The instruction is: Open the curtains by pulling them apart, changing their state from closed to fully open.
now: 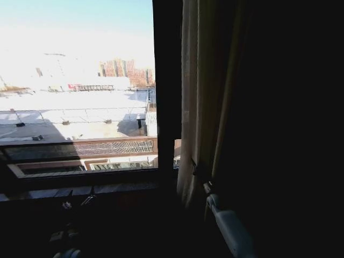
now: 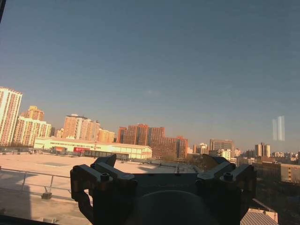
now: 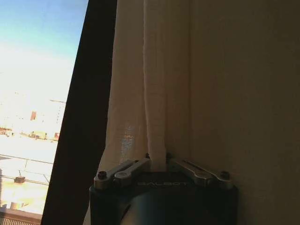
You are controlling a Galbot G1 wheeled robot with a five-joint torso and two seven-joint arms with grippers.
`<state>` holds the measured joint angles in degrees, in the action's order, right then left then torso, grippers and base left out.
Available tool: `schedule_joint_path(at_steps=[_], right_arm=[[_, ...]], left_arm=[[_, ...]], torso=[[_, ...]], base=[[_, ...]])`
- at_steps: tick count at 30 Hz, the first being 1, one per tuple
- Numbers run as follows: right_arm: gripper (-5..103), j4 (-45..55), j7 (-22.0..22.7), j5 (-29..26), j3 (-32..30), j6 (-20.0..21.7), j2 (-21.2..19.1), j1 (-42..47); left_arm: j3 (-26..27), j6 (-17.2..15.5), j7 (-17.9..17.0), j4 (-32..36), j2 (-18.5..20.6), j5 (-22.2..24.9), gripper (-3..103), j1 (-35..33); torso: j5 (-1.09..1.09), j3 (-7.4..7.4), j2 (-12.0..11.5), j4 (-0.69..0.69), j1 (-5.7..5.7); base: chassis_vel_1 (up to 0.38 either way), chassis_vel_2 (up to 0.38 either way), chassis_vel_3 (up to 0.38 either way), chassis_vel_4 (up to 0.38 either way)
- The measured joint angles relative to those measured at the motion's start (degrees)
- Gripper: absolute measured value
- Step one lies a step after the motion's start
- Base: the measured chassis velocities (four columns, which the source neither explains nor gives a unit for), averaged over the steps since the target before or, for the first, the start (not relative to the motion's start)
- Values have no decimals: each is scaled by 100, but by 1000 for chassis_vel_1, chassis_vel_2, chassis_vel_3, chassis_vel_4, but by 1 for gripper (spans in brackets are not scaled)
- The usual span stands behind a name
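The right gripper [image 3: 158, 164] is clamped on a fold of the curtain [image 3: 154, 93], which hangs bunched straight above it beside the dark frame [image 3: 86, 108]. The left gripper [image 2: 161, 171] is spread, holding nothing, facing bare glass [image 2: 164, 70]. The pull looks nearly finished; next, drag the fold farther from the frame, staying clamped.

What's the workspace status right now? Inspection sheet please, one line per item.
Surface: dark window sill below the glass, detail lost in shadow.
Job's things: curtain bunched to the right of the dark window frame; the window pane on the left is uncovered.
Clutter: nothing seen.
Hands: right hand shut on a curtain fold; left hand open, facing the glass, holding nothing.
Cables: nothing seen.
Surroundings: rooftops and distant high-rises outside under clear sky.
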<state>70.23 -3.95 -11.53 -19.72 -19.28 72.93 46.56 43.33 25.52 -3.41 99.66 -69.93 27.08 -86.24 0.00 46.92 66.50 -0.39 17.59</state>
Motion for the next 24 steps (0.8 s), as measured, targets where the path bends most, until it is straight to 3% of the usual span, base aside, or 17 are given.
schedule_joint_path(at_steps=[6,15,17,22,24], right_arm=[[0,-438,479,75,-274,139,-237,-284],[0,-659,920,124,-529,303,-523,-424],[0,-660,1270,177,-595,415,-612,-409],[0,-468,1324,183,-574,445,-623,-257],[0,-16,1180,-111,-461,601,-634,5]], left_arm=[[-2,0,0,0,-1,0,100,0],[-2,0,0,0,-1,0,100,0],[-2,0,1,0,-1,0,100,0],[-2,0,0,1,-1,0,100,0],[-2,0,0,0,-1,0,100,0]], torso=[[3,0,0,-6,-1],[-1,0,0,-3,0],[0,0,0,-4,-1],[0,0,0,-4,-1],[-1,0,0,-3,0]], base=[[0,0,0,0],[0,0,0,0],[0,0,0,0],[0,0,0,0],[0,0,0,0]])
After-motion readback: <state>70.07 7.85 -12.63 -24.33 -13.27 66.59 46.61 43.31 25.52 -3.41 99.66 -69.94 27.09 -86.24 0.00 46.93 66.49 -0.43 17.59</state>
